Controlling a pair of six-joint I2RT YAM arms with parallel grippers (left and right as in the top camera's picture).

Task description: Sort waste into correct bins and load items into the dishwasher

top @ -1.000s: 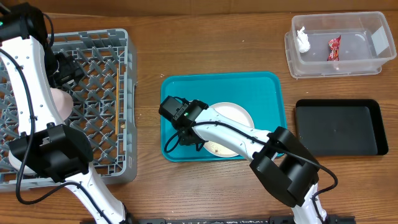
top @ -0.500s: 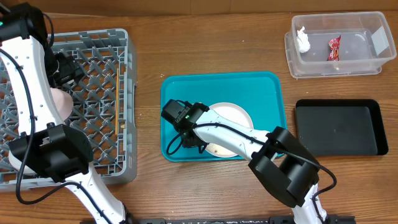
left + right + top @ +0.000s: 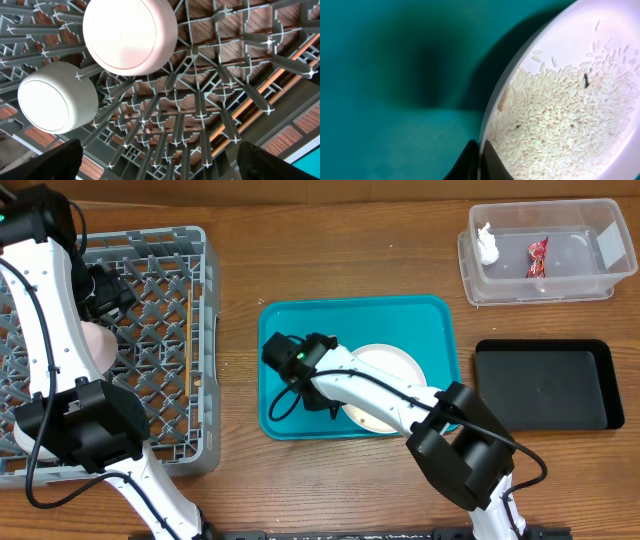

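Dish rack: far left of the surface, already loaded; small white bowl and white cup sit upside down on the lattice, wooden chopsticks along the right wall.
Left tool: hovering above the rack, fingers spread wide, holding nothing; left arm reaching up along the rack's left side.
Teal serving tray: centre of the surface, carrying the large white plate.
Right tool: fingertips pinching the plate's left rim, plate apparently tilted up off the tray; right arm stretched low from the near edge across the tray.
Rice bits: loose heap on the plate, beside the pinched rim.
Clear tub: far right, top; crumpled tissue and red foil wrapper already inside.
Black tray: right, below the tub, looks bare.
Step in hand: probably clearing rice from the plate.
Next move: carry plate level to the right, tip over a bin, then rack the plate.
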